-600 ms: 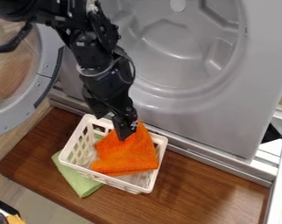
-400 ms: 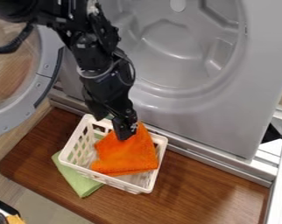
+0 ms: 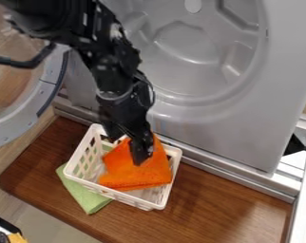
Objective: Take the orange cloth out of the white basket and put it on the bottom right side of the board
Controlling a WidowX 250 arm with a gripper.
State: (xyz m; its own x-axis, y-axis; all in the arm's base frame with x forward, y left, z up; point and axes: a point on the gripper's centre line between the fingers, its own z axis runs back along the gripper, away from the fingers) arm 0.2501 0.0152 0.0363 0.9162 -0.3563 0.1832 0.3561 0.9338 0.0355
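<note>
Lowered slightly, the claw (image 3: 140,160) points down over the orange cloth (image 3: 135,176), its grip impossible to tell.

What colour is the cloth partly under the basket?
Pale green; it shows best in the camera view, where the cloth sticks out at the basket's lower left.

Cloth (image 3: 127,176): solid orange. Basket (image 3: 175,151): white, grid of openings in walls. Second cloth (image 3: 87,198): plain light green. Board (image 3: 225,206): brown, wood grain. Arm (image 3: 114,71), pincer (image 3: 140,160): black. Machine front (image 3: 260,114): plain grey.
</note>
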